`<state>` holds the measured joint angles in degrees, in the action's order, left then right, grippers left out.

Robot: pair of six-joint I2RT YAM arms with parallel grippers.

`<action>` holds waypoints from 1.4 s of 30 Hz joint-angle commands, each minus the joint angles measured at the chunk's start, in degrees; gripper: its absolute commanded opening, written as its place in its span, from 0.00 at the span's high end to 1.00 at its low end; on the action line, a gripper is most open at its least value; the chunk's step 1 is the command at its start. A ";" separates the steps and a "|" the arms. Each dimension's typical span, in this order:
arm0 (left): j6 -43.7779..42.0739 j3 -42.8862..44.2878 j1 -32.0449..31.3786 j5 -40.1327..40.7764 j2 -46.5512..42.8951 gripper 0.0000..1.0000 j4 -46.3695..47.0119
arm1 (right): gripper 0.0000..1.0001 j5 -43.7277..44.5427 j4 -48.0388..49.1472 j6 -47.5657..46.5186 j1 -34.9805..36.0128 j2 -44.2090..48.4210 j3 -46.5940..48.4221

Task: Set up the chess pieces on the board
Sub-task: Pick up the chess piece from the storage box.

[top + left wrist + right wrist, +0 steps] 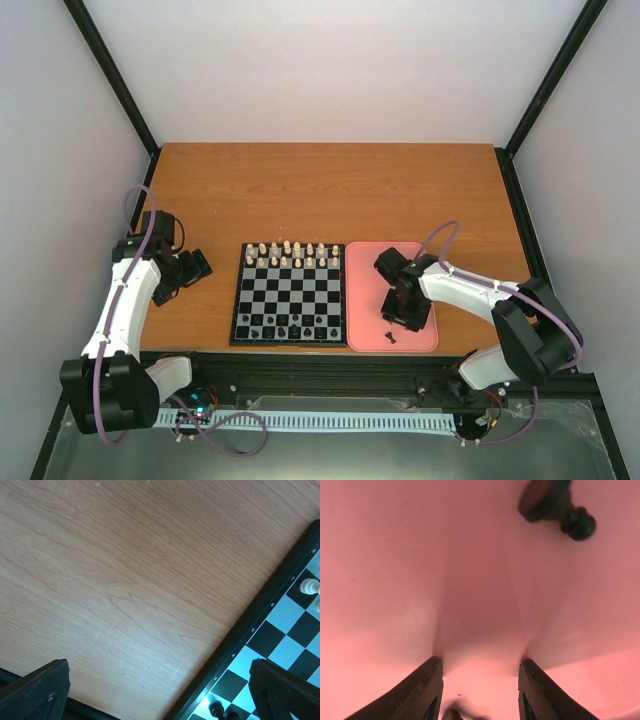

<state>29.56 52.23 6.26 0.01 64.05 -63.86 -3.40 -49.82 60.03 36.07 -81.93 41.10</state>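
Observation:
The board [290, 296], black and pale grey, lies mid-table. Cream-white pieces fill its far two rows, and several black chess pieces [290, 326] stand in its near rows. One black piece [392, 338] lies on its side on the pink tray [370, 262]. In the right wrist view this piece [557, 505] is ahead of the fingers. My right gripper [405, 312] hovers low over the tray, open [480, 664]; a dark blur shows at the frame's bottom edge between the fingers. My left gripper [187, 268] is open over bare table, left of the board [160, 700].
The left wrist view shows the board's rim [260, 612], a white piece [309, 586] and black pieces [216, 709] at its corner. Wooden table [200, 190] stretches behind the board. Black frame posts stand at the table's sides.

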 commanded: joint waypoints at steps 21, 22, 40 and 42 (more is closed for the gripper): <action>-0.18 0.34 -0.33 0.70 -0.81 0.00 0.46 | 0.58 5.26 -6.66 -24.86 11.65 -8.47 5.38; -0.20 0.34 -0.30 0.69 -0.78 0.00 0.53 | 0.59 5.47 -6.83 -24.87 11.65 -8.55 5.25; -0.29 0.33 -0.31 0.56 -0.59 0.00 0.62 | 0.70 4.68 -6.15 -24.74 12.70 -10.08 4.30; -0.30 0.28 -0.33 0.53 -0.58 0.00 0.66 | 0.71 4.68 -6.16 -24.62 12.70 -10.24 4.17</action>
<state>29.58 52.23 6.24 0.25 63.96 -63.86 -0.01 -56.10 34.98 48.05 -89.65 47.53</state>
